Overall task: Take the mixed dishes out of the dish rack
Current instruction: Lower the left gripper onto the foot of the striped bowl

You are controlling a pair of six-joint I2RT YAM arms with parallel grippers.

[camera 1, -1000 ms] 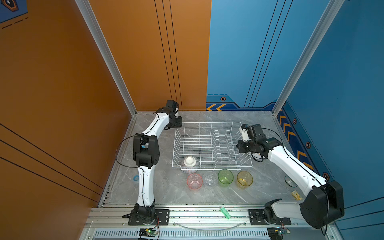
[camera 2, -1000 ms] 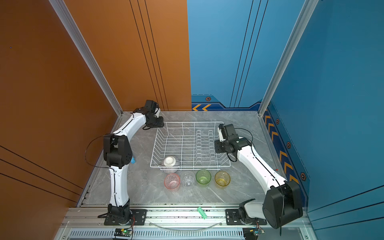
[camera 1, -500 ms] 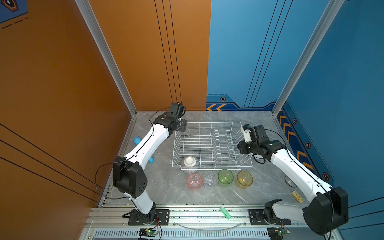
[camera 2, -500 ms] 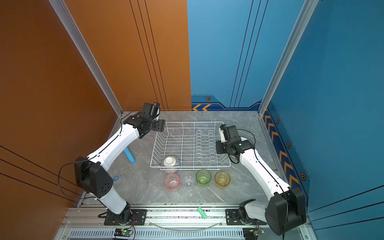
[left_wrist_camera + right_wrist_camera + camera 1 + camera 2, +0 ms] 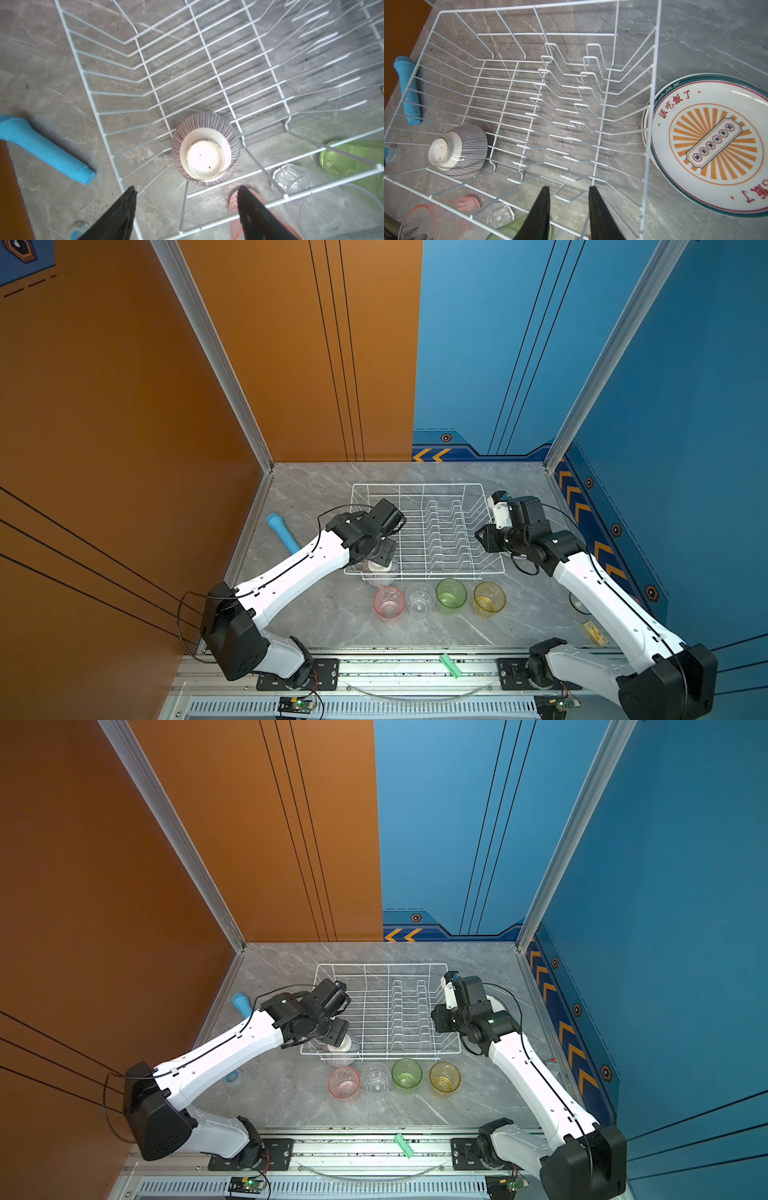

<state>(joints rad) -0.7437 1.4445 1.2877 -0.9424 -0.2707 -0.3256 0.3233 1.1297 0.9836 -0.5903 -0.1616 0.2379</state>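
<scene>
L gripper [image 5: 186, 190] jaws wide apart, empty — above striped bowl [image 5: 204, 148] | bowl upside down, lower-left corner of dish rack [image 5: 417, 485] in both top views | R gripper [image 5: 569, 189] narrowly apart, holding nothing, at rack's right edge

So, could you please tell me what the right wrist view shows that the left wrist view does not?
Only the right wrist view: the stacked plates lying outside the dish rack, and the right pincer, open. Only the left wrist view: the left pincer, open near the striped bowl. Both: that upturned bowl inside the rack, the light-blue cylinder beside it, and the pink tumbler, clear tumbler and green tumbler outside.
</scene>
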